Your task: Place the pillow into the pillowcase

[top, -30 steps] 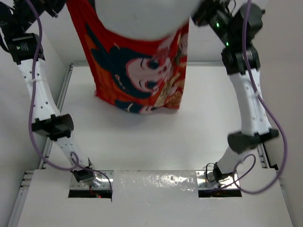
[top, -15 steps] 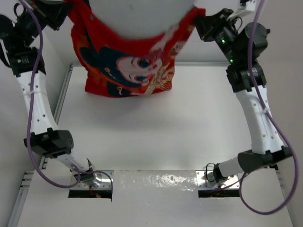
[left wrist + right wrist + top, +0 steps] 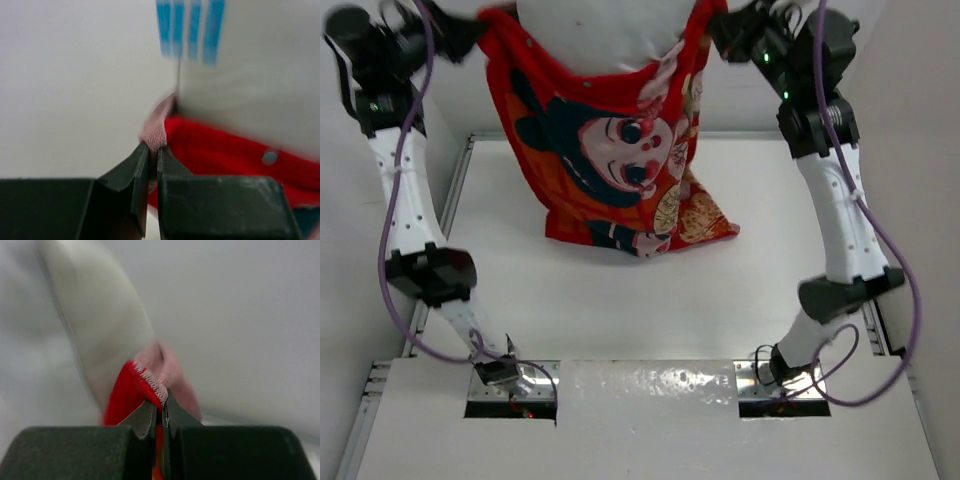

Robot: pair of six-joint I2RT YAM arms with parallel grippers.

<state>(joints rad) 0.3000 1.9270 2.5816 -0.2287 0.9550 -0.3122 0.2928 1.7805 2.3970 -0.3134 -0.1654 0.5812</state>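
Overhead, the pillowcase (image 3: 620, 150) hangs between two raised arms, with its open mouth at the far edge and its closed end trailing onto the desk (image 3: 620, 310). The pillow (image 3: 600, 35) stands in that mouth with its upper part above the hem, its long axis running down into the sack. The left end effector (image 3: 470, 30) pinches the hem's left corner and the right end effector (image 3: 720, 30) the right corner. Both are about equally near the pillow, arms stretched high and forward.

From the left wrist, the jaws are nearly closed on the pink-and-red hem, with the blue tag (image 3: 190, 30) just above.

From the right wrist, the jaws are likewise clamped on the hem beside the white pillow. The pillow apparently has to slide deeper, away from both end effectors.
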